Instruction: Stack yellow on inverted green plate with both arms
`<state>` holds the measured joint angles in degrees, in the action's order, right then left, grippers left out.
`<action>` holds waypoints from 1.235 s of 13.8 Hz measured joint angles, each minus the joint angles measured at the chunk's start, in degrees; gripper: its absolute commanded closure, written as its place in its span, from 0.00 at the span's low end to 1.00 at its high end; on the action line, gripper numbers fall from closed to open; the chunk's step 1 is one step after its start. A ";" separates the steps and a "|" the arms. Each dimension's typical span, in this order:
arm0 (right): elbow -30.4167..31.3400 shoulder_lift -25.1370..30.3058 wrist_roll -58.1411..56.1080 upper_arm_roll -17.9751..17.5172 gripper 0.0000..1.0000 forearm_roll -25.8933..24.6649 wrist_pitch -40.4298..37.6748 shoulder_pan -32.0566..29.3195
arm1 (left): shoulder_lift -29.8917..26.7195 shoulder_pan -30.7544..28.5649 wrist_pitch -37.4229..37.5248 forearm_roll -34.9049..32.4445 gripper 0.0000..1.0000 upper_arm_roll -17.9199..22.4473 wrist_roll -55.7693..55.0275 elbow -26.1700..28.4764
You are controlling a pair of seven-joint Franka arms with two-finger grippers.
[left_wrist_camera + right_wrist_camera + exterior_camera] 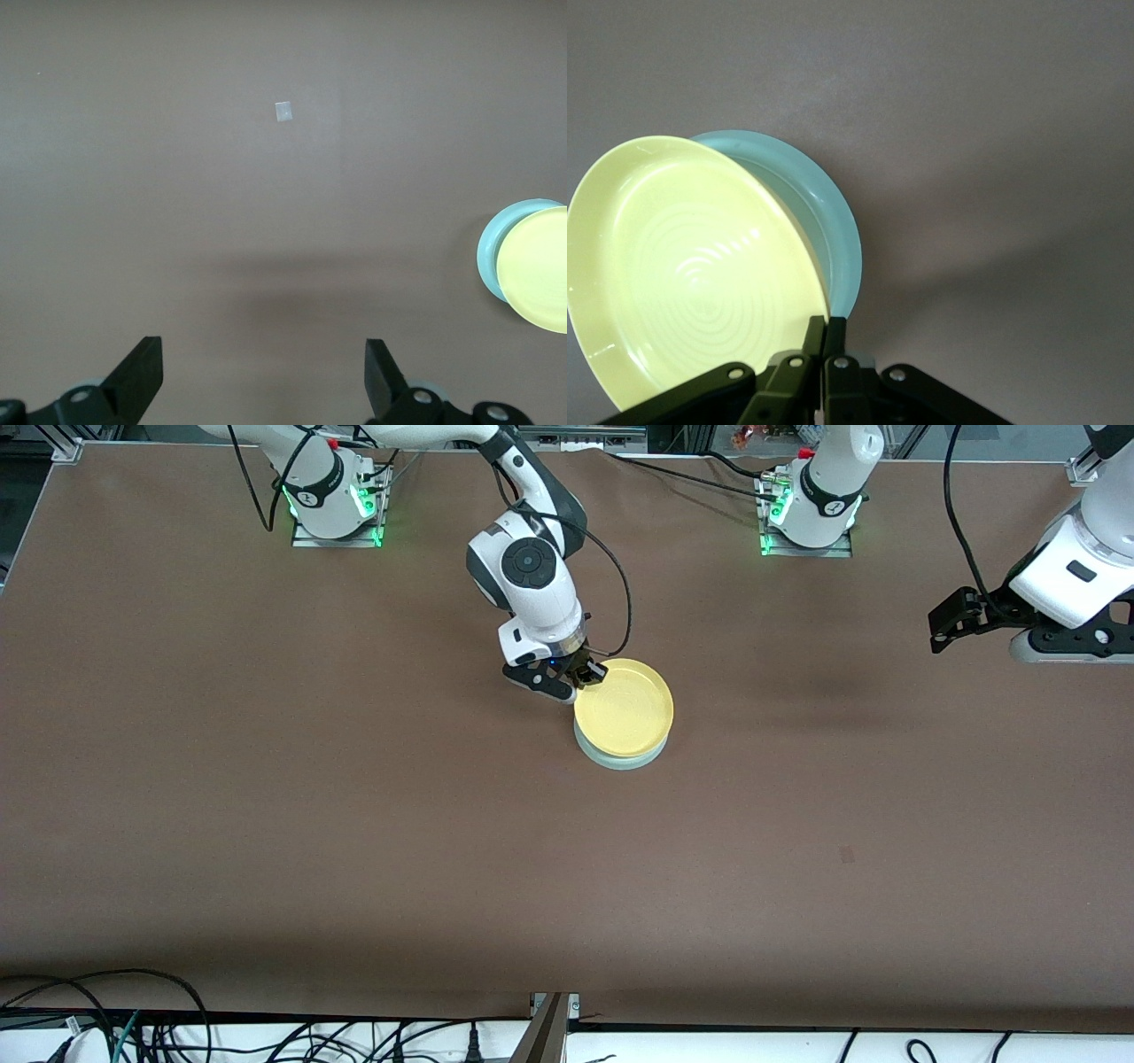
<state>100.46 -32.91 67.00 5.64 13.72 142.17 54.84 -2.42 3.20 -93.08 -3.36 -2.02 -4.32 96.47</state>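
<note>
The yellow plate (625,708) sits open side up over the green plate (620,760), shifted a little toward the robots' bases; only the green plate's rim shows under it. My right gripper (586,676) is shut on the yellow plate's rim at the edge toward the right arm's end. In the right wrist view the fingers (815,332) pinch the yellow plate (691,274), which looks tilted, with the green plate (833,221) just under it. My left gripper (952,622) waits open and empty over the table at the left arm's end; its view (263,376) shows both plates at the edge.
The brown table (354,797) carries nothing else but a small pale mark (847,855), also in the left wrist view (284,112). Cables run along the table's edge nearest the camera (133,1019).
</note>
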 measured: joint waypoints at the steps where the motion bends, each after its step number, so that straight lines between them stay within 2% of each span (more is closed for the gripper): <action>1: 0.02 -0.40 0.39 -0.02 1.00 0.00 0.66 0.19 | 0.00 0.00 0.00 0.00 0.00 -0.04 -0.03 0.00; 6: 0.03 -2.40 0.76 -0.06 1.00 0.00 2.67 0.80 | 0.00 0.01 0.00 0.00 0.00 -0.79 -0.03 0.00; 8: 0.02 -2.44 0.76 -0.05 0.28 0.00 2.74 0.79 | 0.00 0.05 0.00 0.00 0.00 -1.43 -0.07 -0.01; 9: 0.02 -2.44 0.76 -0.01 0.09 0.00 2.77 0.79 | 0.00 0.06 0.00 0.00 0.00 -1.63 -0.11 -0.02; 10: 0.02 -2.44 0.76 0.03 0.00 0.00 2.79 0.79 | 0.00 0.06 0.02 0.00 0.00 -1.75 -0.13 -0.02; 15: -0.49 -2.05 0.81 0.99 0.00 0.00 2.28 0.79 | 0.00 0.06 0.99 0.00 0.00 -2.09 -0.91 -0.02; 17: -2.65 -1.35 0.48 3.67 0.00 -0.03 -3.58 0.81 | 0.00 0.06 1.03 0.00 0.00 -2.11 -1.00 -0.02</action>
<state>97.82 -34.26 67.48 9.31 13.69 138.58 55.65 -2.42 3.26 -92.05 -3.36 -4.14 -5.32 96.45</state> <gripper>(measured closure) 0.119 0.000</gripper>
